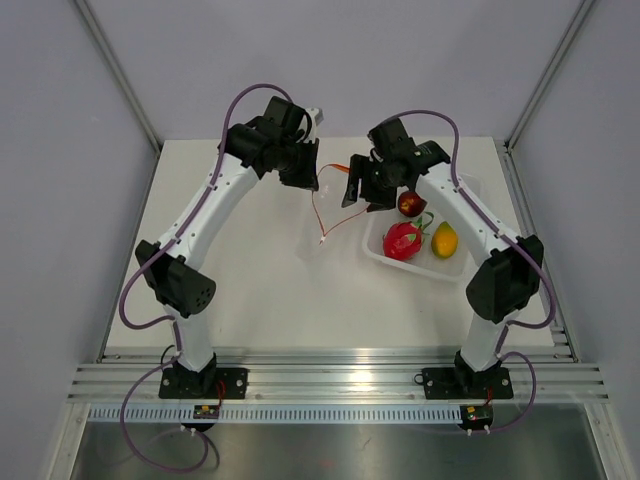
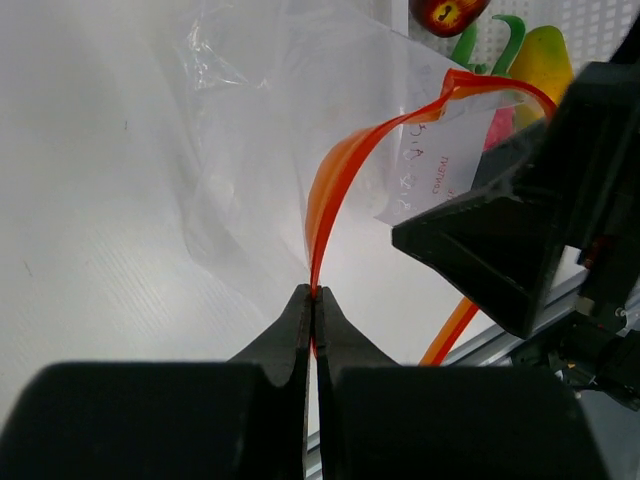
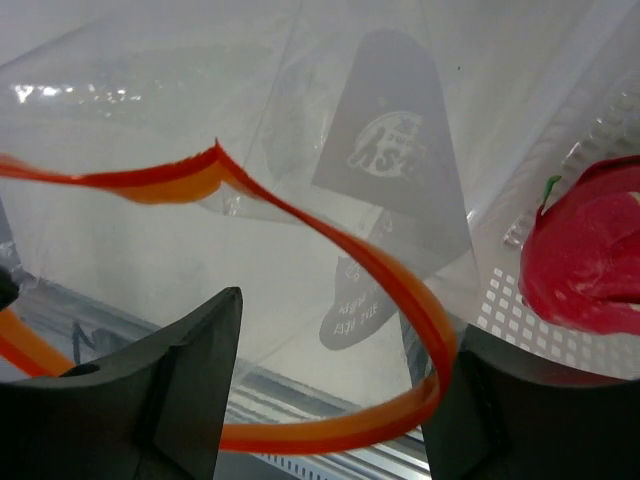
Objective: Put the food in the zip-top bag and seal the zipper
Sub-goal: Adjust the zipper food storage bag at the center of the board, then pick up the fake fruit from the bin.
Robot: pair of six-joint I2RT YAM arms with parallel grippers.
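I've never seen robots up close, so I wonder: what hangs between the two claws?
The zip-top bag: its orange-red zipper runs from the shut left gripper into the open right gripper, plain in both wrist views.

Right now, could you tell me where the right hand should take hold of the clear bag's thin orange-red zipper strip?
Grip the thin orange-red zipper strip at the bend looping between the right hand's open fingers, away from the left hand's pinch. Close from the right across its flat faces: the strip is thin and floppy, so edge-on might slip.
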